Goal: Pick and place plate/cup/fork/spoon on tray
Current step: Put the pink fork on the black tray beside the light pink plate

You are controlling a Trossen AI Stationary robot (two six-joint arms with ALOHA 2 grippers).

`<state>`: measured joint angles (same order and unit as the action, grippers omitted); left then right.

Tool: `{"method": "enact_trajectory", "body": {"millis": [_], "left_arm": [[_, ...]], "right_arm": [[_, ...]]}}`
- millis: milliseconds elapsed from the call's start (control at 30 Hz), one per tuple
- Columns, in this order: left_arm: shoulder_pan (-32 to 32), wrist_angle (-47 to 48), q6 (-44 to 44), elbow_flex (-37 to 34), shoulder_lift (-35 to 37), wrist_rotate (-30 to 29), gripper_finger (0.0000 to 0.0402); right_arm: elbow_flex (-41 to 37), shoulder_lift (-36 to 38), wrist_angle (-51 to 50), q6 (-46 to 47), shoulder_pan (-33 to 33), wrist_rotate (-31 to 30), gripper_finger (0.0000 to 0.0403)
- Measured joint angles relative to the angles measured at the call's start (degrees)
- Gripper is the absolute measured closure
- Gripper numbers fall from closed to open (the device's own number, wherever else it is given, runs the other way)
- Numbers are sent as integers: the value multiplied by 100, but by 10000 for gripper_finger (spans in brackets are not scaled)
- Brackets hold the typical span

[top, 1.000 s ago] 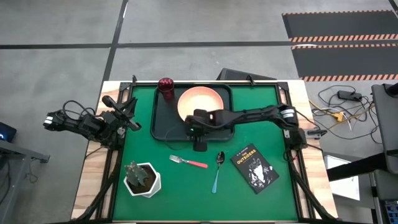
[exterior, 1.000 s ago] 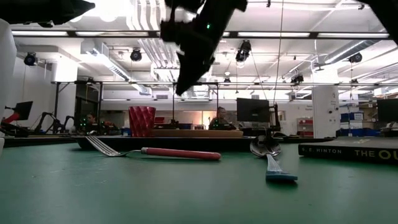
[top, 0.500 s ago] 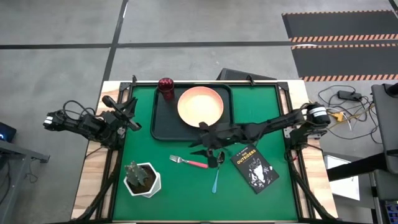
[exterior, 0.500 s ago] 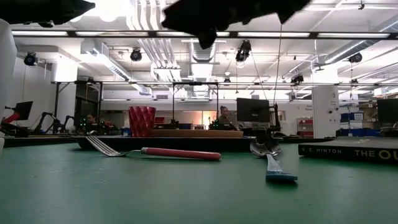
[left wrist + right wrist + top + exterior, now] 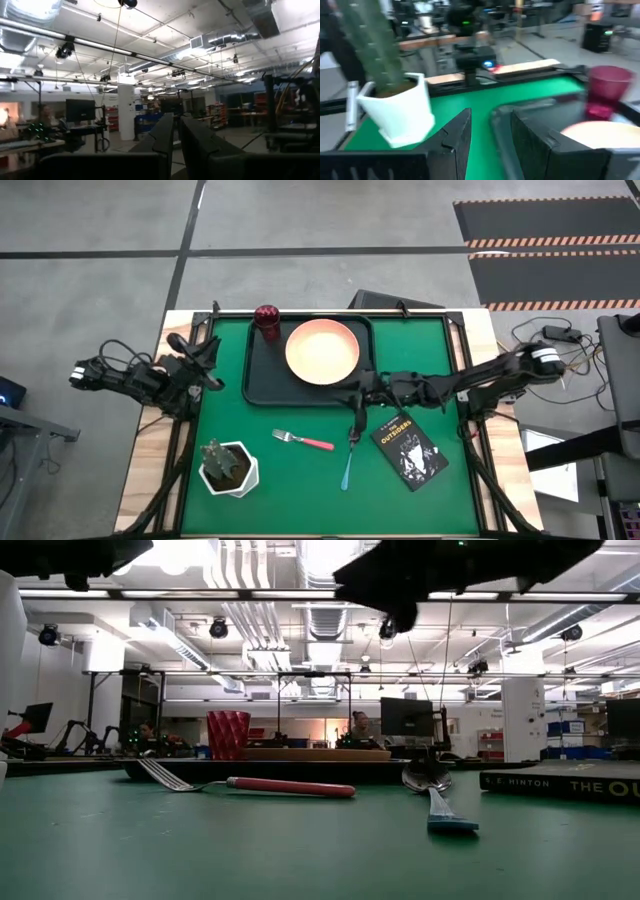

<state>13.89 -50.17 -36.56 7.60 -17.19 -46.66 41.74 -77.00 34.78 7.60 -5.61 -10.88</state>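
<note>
The peach-orange plate [image 5: 322,350] lies flat in the black tray [image 5: 262,385]. The dark red cup [image 5: 266,321] stands upright at the tray's far left corner. The pink-handled fork [image 5: 303,441] and the blue-handled spoon [image 5: 349,457] lie flat on the green mat just near of the tray. My right gripper [image 5: 356,400] is open and empty, held high over the tray's near edge, pointing toward the table's left; it also shows in the low view [image 5: 400,585]. My left gripper [image 5: 207,366] is shut and empty at the table's left edge.
A white pot with a green plant [image 5: 229,467] stands near the front left. A black book with white lettering [image 5: 409,450] lies right of the spoon. Bare green mat lies between the fork and the pot and along the near edge.
My right gripper has risen and drawn back toward the table's right, staying over the tray's near edge. It has tipped from pointing down to nearly level, pointing left. The fork, spoon, plate and cup have not moved.
</note>
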Motion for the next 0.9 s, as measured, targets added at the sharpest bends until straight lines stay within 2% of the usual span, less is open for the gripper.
{"method": "enact_trajectory", "body": {"millis": [100,200,367,467,533,633,900], "left_arm": [[2,11,260,-1,3,212,386],[4,18,854,-14,-3,752,386],[4,34,1632,-31,-129,2420,386],[4,62,1901,35,-285,3424,386],[4,54,2049,126,-411,3849,386],[4,89,2222,286,-644,4069,386],[0,720,2569,1090,-1460,4090,386]], "right_arm": [[-205,454,-421,-11,0,-402,280],[-305,941,-1196,52,0,-823,280],[-346,1646,-2469,36,2,-1028,280],[-346,1969,-2809,-119,0,-1018,280],[-346,2131,-2915,-275,0,-1018,280],[-358,2318,-2989,-562,0,-1018,280],[-403,2442,-3015,-959,0,-1017,280]]}}
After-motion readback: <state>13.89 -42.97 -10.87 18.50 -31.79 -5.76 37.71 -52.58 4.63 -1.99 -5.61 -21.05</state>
